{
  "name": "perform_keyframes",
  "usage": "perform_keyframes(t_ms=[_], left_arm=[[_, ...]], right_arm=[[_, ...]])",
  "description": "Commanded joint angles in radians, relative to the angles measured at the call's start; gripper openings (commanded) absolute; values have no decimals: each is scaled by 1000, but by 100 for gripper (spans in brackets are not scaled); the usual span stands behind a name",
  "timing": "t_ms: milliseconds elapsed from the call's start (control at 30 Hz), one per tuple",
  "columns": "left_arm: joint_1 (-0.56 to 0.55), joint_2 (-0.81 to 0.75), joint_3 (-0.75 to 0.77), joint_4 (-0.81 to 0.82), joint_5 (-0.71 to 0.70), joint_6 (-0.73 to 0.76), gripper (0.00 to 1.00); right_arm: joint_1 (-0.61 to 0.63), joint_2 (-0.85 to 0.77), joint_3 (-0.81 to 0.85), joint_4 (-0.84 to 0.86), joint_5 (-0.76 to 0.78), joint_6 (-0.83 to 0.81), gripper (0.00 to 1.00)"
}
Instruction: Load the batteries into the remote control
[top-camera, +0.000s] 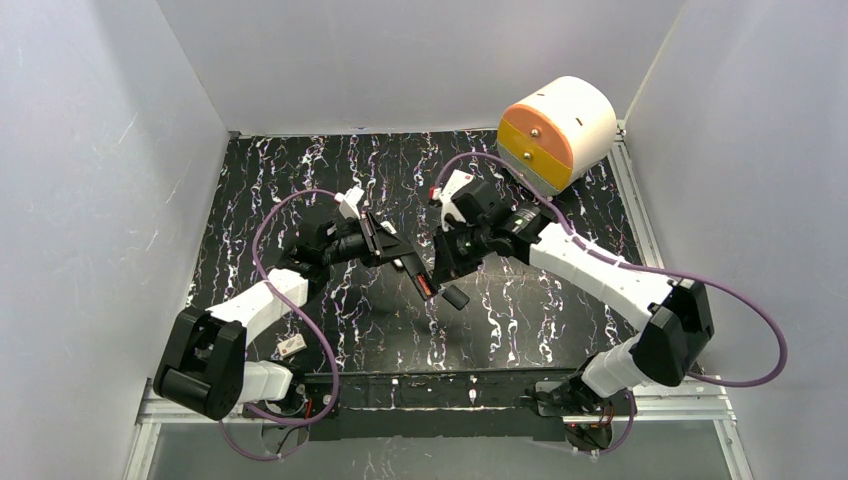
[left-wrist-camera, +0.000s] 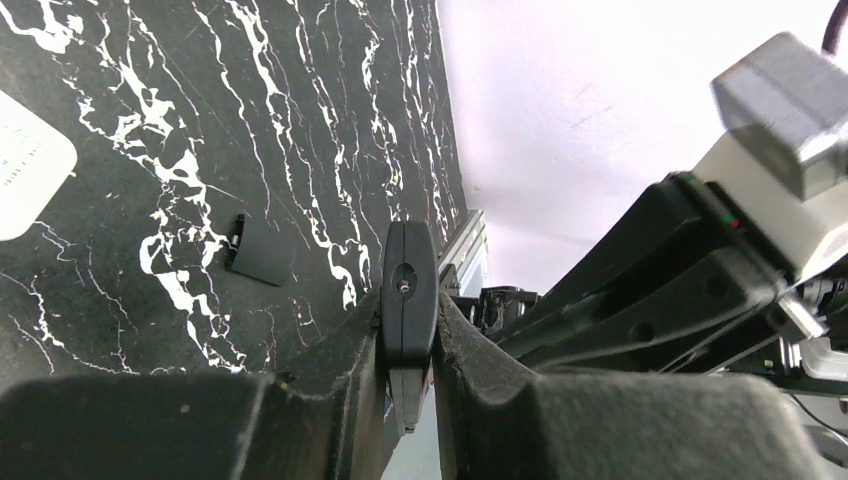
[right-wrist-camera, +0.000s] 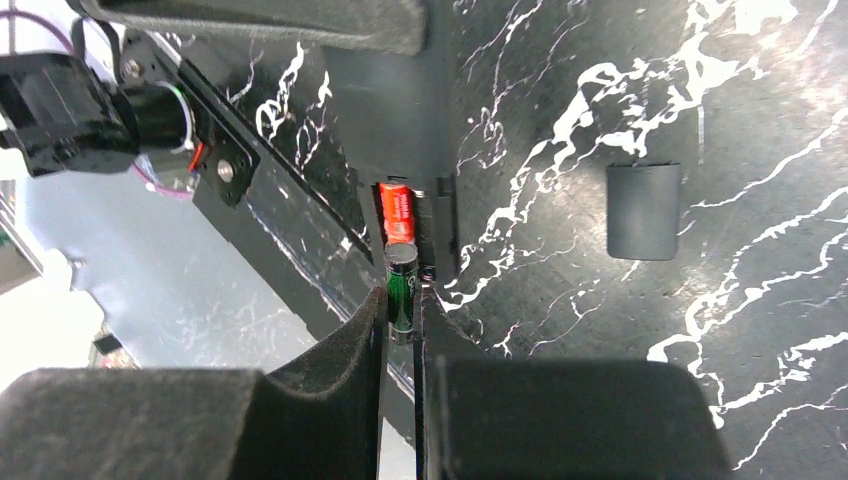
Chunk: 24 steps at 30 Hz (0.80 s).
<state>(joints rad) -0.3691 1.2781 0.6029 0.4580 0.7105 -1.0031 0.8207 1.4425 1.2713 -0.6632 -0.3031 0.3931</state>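
My left gripper (top-camera: 385, 245) (left-wrist-camera: 408, 330) is shut on a long black bar-shaped remote (top-camera: 412, 268) (left-wrist-camera: 408, 290) and holds it off the table. Its open bay holds a red battery (right-wrist-camera: 395, 210) (top-camera: 425, 287). My right gripper (top-camera: 442, 272) (right-wrist-camera: 401, 305) is shut on a green battery (right-wrist-camera: 401, 285). The green battery's tip is at the bay, in line with the red one. A small black battery cover (right-wrist-camera: 642, 210) (top-camera: 456, 298) (left-wrist-camera: 262, 250) lies on the table. No white handset with a screen shows clearly.
A white-and-orange drum-shaped box (top-camera: 555, 130) stands at the back right. A small white box with a red mark (top-camera: 290, 347) lies near the left arm's base. A white rounded flat thing (left-wrist-camera: 20, 165) lies at the left edge of the left wrist view. White walls enclose the black marbled table (top-camera: 560, 330).
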Motion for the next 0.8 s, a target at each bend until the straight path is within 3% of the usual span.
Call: perform_keyframes(t_ms=[0,767], left_arm=[[-4,0,1,65,66,16,0],[-4,-6,-25,141,122,-11,0]], right_arm=[[44,44,72,-73,15,-47,1],[113,124,144,-145,67,-89,7]])
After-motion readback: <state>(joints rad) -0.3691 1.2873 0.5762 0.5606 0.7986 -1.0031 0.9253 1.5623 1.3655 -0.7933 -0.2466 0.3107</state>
